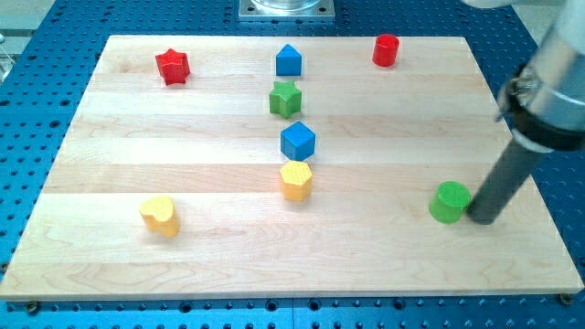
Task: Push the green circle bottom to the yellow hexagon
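Note:
The green circle (450, 202) stands on the wooden board at the view's lower right. The yellow hexagon (296, 181) sits near the board's middle, well to the green circle's left. My tip (481, 217) rests on the board right against the green circle's right side, touching or nearly touching it. The dark rod slants up to the view's right edge.
A blue cube (298, 142) sits just above the yellow hexagon, with a green star (285, 98) and a blue house-shaped block (289, 60) further up. A red star (172, 66) is upper left, a red cylinder (387, 50) upper right, a yellow heart (160, 216) lower left.

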`<action>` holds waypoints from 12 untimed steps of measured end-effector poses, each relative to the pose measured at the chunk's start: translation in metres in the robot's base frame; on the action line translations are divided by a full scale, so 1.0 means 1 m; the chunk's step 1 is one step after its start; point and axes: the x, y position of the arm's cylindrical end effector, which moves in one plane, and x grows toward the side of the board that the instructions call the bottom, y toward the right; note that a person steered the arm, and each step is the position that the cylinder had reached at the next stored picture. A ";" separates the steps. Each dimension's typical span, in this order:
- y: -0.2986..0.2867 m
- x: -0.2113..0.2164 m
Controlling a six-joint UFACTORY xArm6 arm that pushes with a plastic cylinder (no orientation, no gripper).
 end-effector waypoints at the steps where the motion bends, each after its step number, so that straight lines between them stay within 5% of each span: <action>1: -0.054 0.020; 3: -0.013 -0.026; 6: -0.114 0.022; 7: -0.087 -0.002; 8: -0.119 -0.004; 11: -0.174 0.031; 12: -0.162 -0.001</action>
